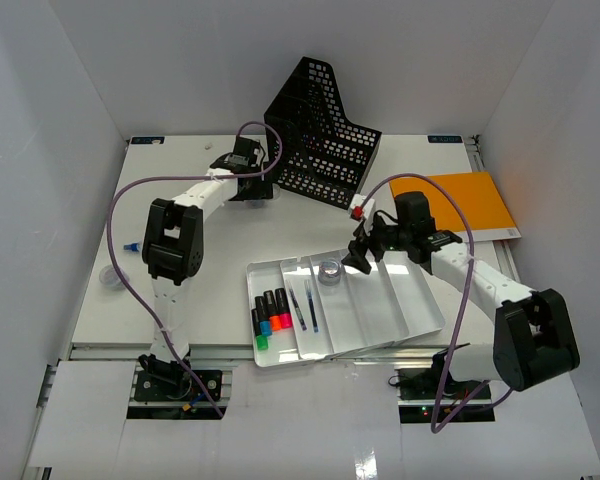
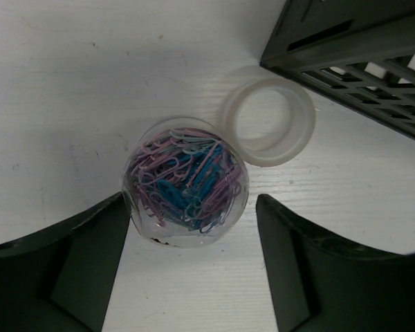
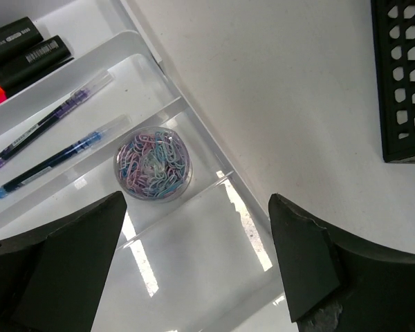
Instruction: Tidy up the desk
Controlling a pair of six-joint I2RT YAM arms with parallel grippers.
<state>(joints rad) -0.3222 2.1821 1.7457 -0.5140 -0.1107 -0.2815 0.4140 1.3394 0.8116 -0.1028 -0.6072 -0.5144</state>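
The left gripper [image 2: 192, 207] is hanging wide open just above the desk [image 2: 69, 104], fingers straddling a closed jar of paper clips [image 2: 185, 185], with a roll of clear tape at two o'clock. The right gripper [image 3: 197, 204] is gaping wide over the tray [image 3: 194, 277], and the flat white desk is showing at one o'clock.

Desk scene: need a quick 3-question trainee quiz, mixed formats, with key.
1. True or false: the clear round tub of pastel paper clips straddled by the left gripper has its lid on.
2. The second clear tub of paper clips sits: A) in the white compartmented plastic tray; B) on an orange folder; C) inside a black mesh rack.
3. How many thin clear-barrelled pens lie in that tray?
Key: 1 true, the translucent ring beside it is a roll of tape. 2 A. 3 two.
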